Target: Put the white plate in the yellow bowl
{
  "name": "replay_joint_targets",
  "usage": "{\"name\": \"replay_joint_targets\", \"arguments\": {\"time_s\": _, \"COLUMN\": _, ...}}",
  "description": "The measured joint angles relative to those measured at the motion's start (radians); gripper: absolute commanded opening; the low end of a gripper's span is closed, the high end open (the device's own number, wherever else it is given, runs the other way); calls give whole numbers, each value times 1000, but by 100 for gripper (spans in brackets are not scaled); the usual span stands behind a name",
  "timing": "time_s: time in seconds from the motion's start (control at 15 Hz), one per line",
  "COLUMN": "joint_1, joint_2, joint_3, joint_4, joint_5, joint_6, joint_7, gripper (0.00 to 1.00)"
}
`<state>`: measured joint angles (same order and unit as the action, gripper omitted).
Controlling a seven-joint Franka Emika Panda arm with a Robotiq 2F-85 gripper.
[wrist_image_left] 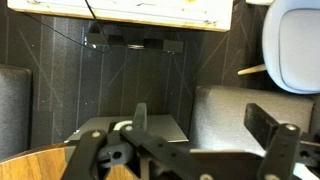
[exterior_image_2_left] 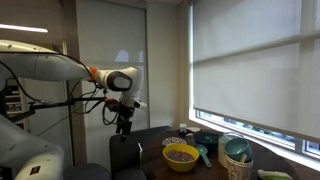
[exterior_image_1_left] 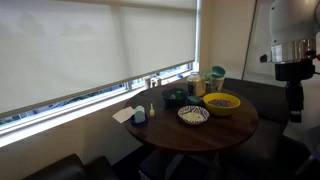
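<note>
Your claw [exterior_image_1_left: 295, 112] hangs off to the side of the round counter [exterior_image_1_left: 205, 137], well clear of the dishes, fingers spread apart and holding nothing. The white plate [exterior_image_1_left: 193, 115] sits on the counter just beside the yellow bowl [exterior_image_1_left: 221, 103], not in it.

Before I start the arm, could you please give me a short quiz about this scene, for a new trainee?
1. True or false: the white plate stands on the table beside the yellow bowl, not inside it.
2. Where is the claw? A) touching the plate; B) raised, away from all the dishes; C) inside the dark green bowl.
3. What does the claw hold?

Key: 1 true; 2 B; 3 nothing, it is open.
</note>
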<state>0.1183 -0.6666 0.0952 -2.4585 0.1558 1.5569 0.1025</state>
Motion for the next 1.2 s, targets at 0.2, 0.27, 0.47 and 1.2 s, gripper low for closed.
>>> {"name": "replay_joint_targets", "arguments": {"time_s": 0.2, "joint_1": 0, "joint_2": 0, "joint_3": 0, "joint_4": 0, "joint_5": 0, "joint_6": 0, "joint_7": 0, "gripper": 100}}
{"name": "replay_joint_targets", "arguments": {"time_s": 0.27, "joint_1": 0, "joint_2": 0, "joint_3": 0, "joint_4": 0, "joint_5": 0, "joint_6": 0, "joint_7": 0, "gripper": 100}}
{"name": "replay_joint_targets", "arguments": {"time_s": 0.47, "joint_1": -14, "joint_2": 3, "joint_3": 0, "joint_4": 1, "joint_5": 0, "joint_6": 39, "joint_7": 14, "gripper": 100}}
{"name": "replay_joint_targets", "arguments": {"time_s": 1.2, "joint_1": -129, "joint_2": 310, "joint_3": 4, "joint_4": 145, "joint_5": 95, "joint_6": 423, "joint_7": 394, "gripper": 100}}
